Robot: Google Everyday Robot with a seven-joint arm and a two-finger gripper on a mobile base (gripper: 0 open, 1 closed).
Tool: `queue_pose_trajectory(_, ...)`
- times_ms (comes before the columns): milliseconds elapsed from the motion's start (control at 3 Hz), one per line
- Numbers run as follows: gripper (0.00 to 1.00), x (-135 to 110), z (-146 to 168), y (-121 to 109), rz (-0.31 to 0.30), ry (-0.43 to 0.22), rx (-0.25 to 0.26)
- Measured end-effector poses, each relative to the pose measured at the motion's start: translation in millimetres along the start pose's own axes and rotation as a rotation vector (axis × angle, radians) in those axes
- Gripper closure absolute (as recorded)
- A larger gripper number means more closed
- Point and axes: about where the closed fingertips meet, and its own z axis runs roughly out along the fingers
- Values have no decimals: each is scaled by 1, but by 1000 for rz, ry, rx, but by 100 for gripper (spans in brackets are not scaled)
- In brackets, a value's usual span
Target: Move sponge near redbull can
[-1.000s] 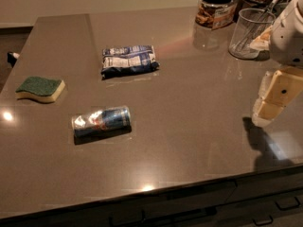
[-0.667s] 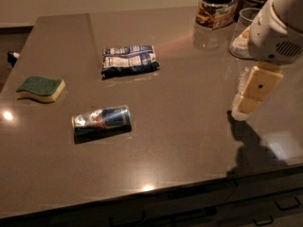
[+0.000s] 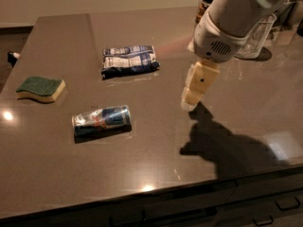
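The sponge (image 3: 40,88), dark green on top over pale yellow foam, lies flat near the left edge of the brown table (image 3: 156,164). The redbull can (image 3: 101,119) lies on its side a little to the right of the sponge and nearer the front edge. My gripper (image 3: 191,97) hangs over the middle of the table, well to the right of the can and far from the sponge, with nothing in it.
A blue-and-white snack bag (image 3: 129,59) lies behind the can. A clear glass (image 3: 255,37) and a dark-lidded jar (image 3: 206,4) stand at the back right, partly behind my arm. The table's front edge has drawers below.
My arm and gripper have moved left from the right edge toward the middle of the table. The sponge, can and bag have not moved.
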Motion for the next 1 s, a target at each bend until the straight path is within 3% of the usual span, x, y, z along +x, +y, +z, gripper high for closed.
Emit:
queue_pose_trajectory(333, 0, -35, 26, -9, 28, -61, -17)
queue_pose_trajectory(1000, 0, -91, 59, -22, 85, -158, 8)
